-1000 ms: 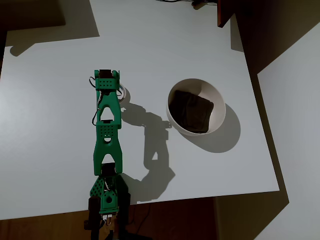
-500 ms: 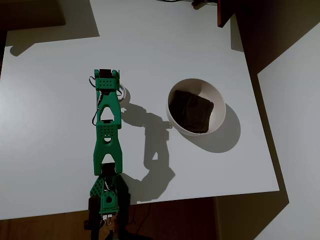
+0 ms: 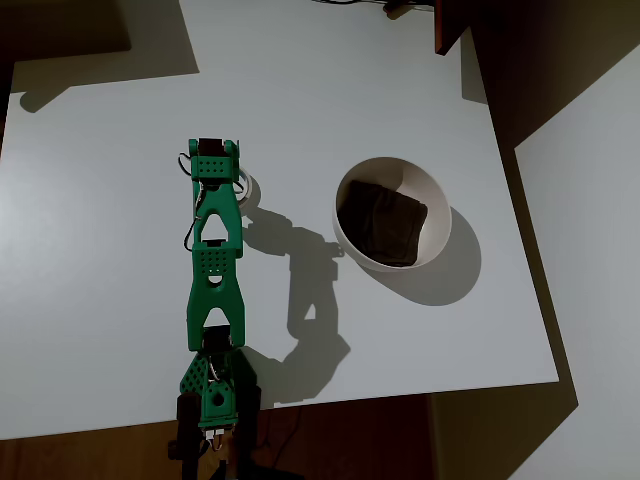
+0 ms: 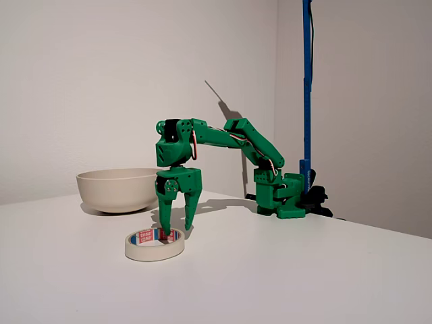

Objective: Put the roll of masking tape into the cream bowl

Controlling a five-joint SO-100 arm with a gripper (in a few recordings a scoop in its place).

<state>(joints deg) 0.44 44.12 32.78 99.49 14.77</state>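
We see the roll of masking tape (image 4: 154,245) lying flat on the white table (image 4: 283,270) in the fixed view, red-and-blue printing on its inner core, letters too small to read. The green arm (image 4: 223,138) reaches out from its base and points the claw (image 4: 175,228) straight down over the roll, fingers parted; one fingertip dips inside the ring's open centre, the other comes down at or just beyond the rim on the far side, and we can't tell whether either touches the tape. Nothing is gripped. The cream bowl (image 4: 116,190) sits behind the roll, to its left in this view, apart from it. From the overhead view the arm (image 3: 215,260) hides nearly all of the roll (image 3: 247,187), just a pale arc peeking out at the wrist's right, and the bowl (image 3: 437,215) lies to the right of it with a dark brown patch (image 3: 381,222) at its bottom, which the side view doesn't show. A blue pole (image 4: 307,88) stands behind the arm's base.
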